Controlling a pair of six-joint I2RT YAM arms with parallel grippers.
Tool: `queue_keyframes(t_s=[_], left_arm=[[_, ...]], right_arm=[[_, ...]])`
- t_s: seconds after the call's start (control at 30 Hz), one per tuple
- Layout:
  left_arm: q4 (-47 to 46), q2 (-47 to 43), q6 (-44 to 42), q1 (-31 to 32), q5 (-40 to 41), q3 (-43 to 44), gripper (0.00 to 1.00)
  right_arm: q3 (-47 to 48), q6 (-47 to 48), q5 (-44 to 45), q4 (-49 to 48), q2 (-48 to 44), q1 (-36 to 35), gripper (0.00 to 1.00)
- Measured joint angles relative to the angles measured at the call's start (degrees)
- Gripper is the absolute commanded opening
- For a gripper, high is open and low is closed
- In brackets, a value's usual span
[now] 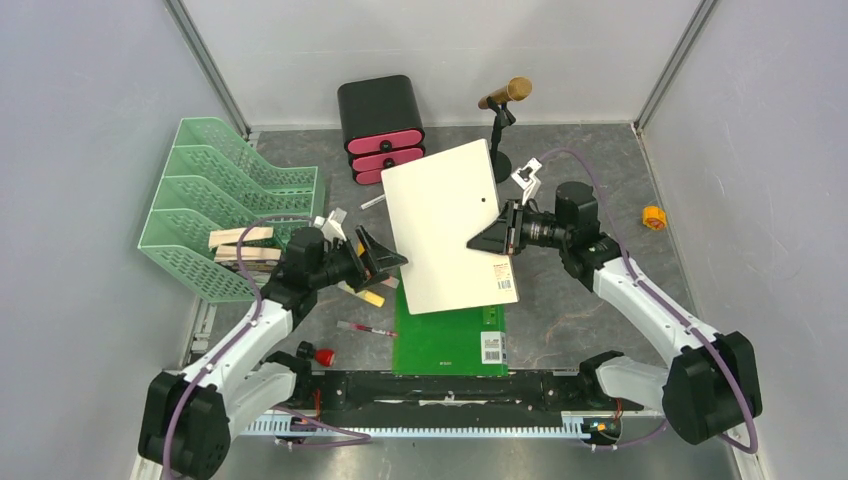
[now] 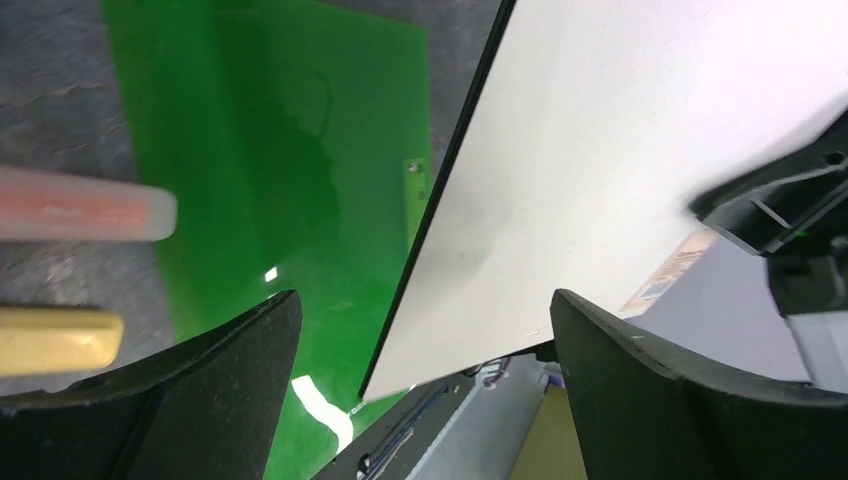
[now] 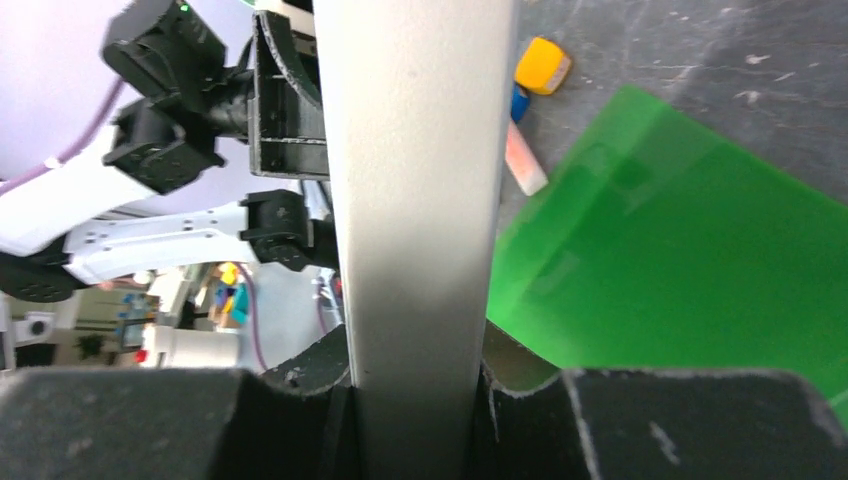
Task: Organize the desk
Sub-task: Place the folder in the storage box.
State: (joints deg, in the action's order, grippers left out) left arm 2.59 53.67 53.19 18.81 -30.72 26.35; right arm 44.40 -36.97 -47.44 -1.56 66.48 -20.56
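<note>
Top external view: the surface [image 1: 600, 180], dark grey with pale veins, fills the floor of the enclosure and carries every item. A mint-green tiered tray [image 1: 200, 190] stands at its left edge, with a black drawer box [image 1: 380, 115] with pink fronts and a microphone stand [image 1: 503, 120] at the rear. A white panel [image 1: 445, 225] is raised and tilted above a green sheet [image 1: 450, 345] that lies flat near the arm bases. The right arm [image 1: 640, 300] reaches in from the right; the right jaws are narrow and clamp the panel's right edge. The left arm [image 1: 250, 330] reaches in from the left; the left jaws stand wide just beside the panel's left edge and hold nothing. Left wrist view: both fingers [image 2: 200, 400] are spread far apart, with the corner of the panel [image 2: 620, 150] between them and not touching either. The green sheet [image 2: 280, 150] lies below, on the surface [image 2: 50, 90]. Right wrist view: the panel [image 3: 415, 200] appears edge-on, pinched between the fingers [image 3: 290, 420]. The green sheet [image 3: 680, 260] rests on the surface [image 3: 700, 50].
</note>
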Motion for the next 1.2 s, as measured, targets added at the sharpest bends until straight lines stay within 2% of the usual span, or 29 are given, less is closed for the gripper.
queue_keyframes(t_s=[0.2,0.37,0.43,0.5,0.63,0.67,0.77,0.93,1.0,1.1,1.2], left_arm=[[-13.18,3.39,2.56,-0.81,-7.8,-1.46,0.99],[-18.32,3.48,3.45,-0.81,-11.37,-1.46,0.89],[-20.11,2.71,4.2,-0.85,-12.2,-1.49,0.78],[-21.03,1.49,4.48,-0.85,-13.0,-1.46,0.61],[-21.57,-1.99,4.92,-0.85,-13.57,-1.44,0.32],[-21.55,-2.45,4.98,-0.87,-13.55,-1.44,0.26],[-20.63,-3.61,4.83,-1.07,-13.64,-1.27,0.07],[-19.34,-6.03,4.72,-0.9,-14.97,0.13,0.04],[-17.9,-7.06,4.48,-0.74,-14.88,0.31,0.03],[-13.42,-8.11,3.5,-0.74,-14.25,0.63,0.02],[-7.28,-8.94,1.03,-0.74,-13.51,2.08,0.02]], right_arm=[[-3.78,-10.88,-4.15,-12.74,0.0,0.0,0.0],[-8.83,-23.52,-6.58,-29.46,0.52,0.02,0.0],[-9.4,-25.79,-7.15,-32.41,1.36,0.11,0.0],[-9.31,-25.53,-7.56,-32.2,1.73,0.11,0.0],[-6.27,-18.86,-7.54,-22.25,1.92,0.07,0.03],[-4.83,-16.57,-7.34,-19.17,2.03,0.07,0.08],[-2.12,-12.09,-7.39,-14.62,2.05,0.15,0.34],[-1.81,-7.5,-6.38,-9.11,2.91,0.26,0.71],[-1.64,-5.05,-5.79,-6.91,3.37,0.26,0.83],[0.17,0.24,-3.3,-0.81,3.5,0.26,0.94],[3.5,6.29,0.52,6.08,3.5,0.76,0.97]])
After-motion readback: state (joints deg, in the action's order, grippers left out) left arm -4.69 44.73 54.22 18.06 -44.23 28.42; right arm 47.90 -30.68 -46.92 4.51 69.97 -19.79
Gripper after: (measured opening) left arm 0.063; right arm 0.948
